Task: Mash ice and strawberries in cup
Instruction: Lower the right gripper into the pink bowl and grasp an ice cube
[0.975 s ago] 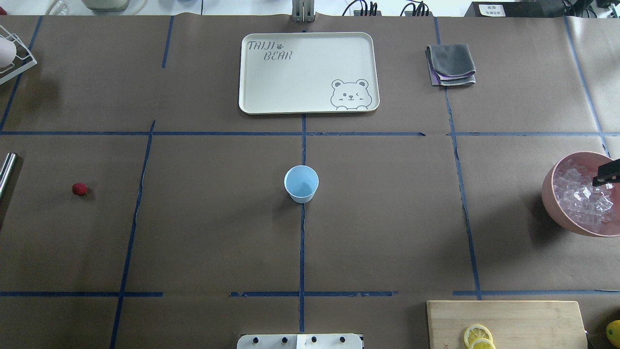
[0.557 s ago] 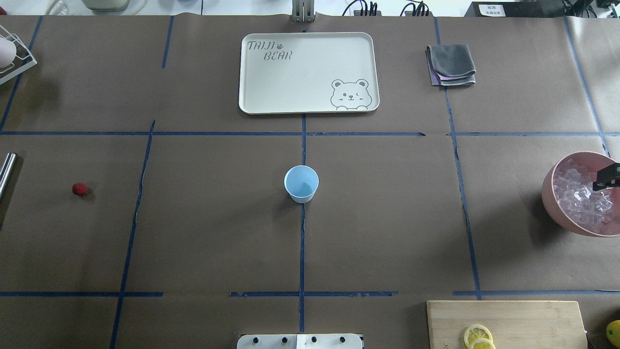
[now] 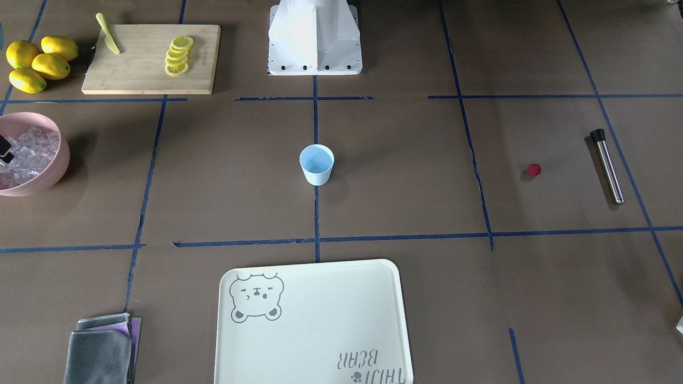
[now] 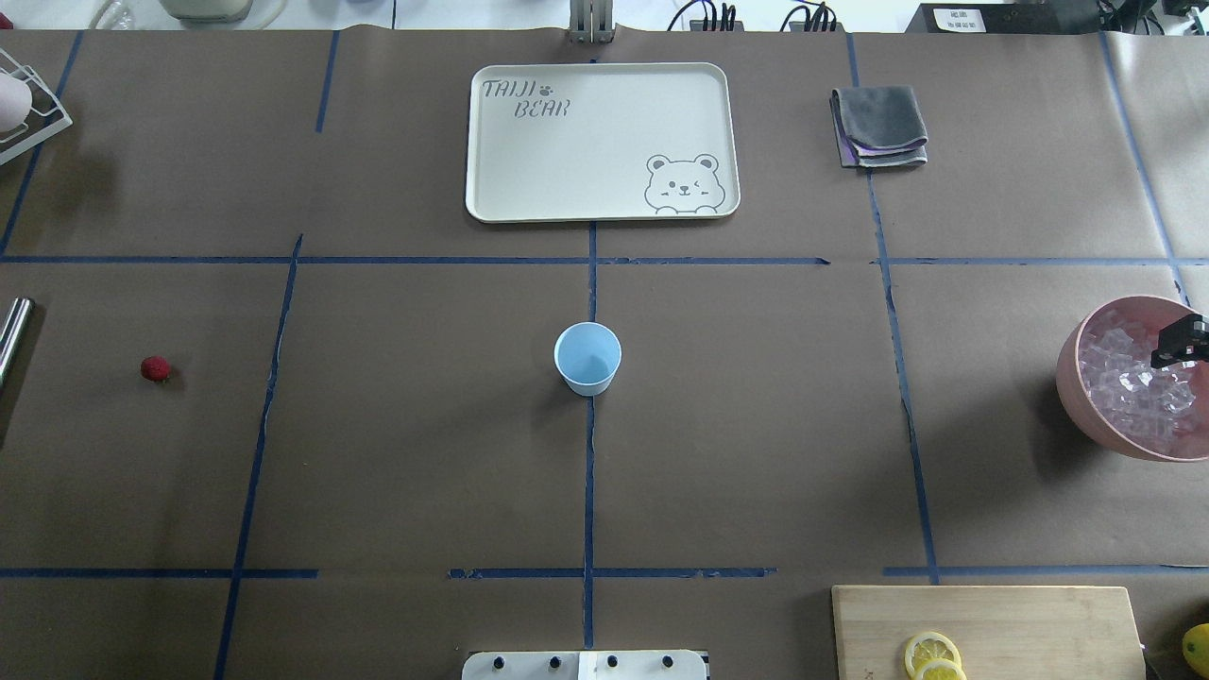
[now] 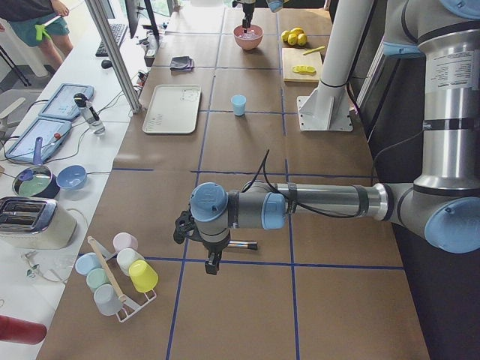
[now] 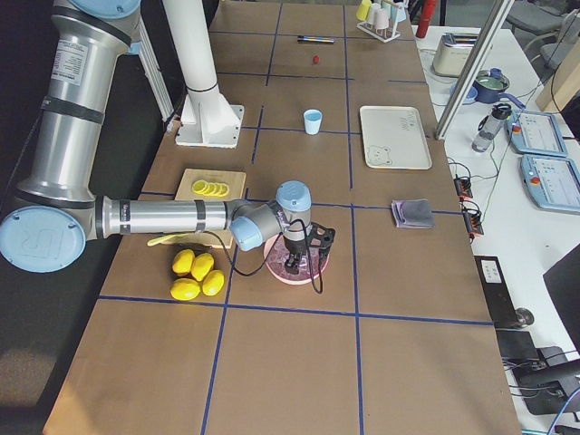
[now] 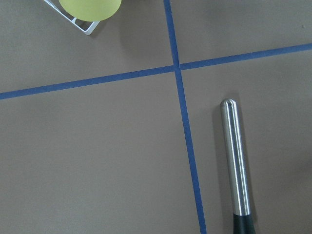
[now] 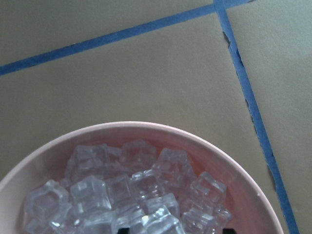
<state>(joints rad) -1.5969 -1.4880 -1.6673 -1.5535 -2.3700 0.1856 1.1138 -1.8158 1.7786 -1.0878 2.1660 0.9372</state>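
Bright, even light falls from above. Soft shadows lie beside the cup (image 4: 587, 357) and bowl (image 4: 1071, 395). The ice (image 8: 122, 190) glints. All views are sharp.

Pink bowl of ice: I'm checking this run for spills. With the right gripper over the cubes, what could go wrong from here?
1. The ice lies in a loose, glassy heap in the pink bowl. The right gripper may push cubes aside, or lose one on the long way to the cup.
2. The cup is small and stands free, so a dropped cube could miss it or tip it.
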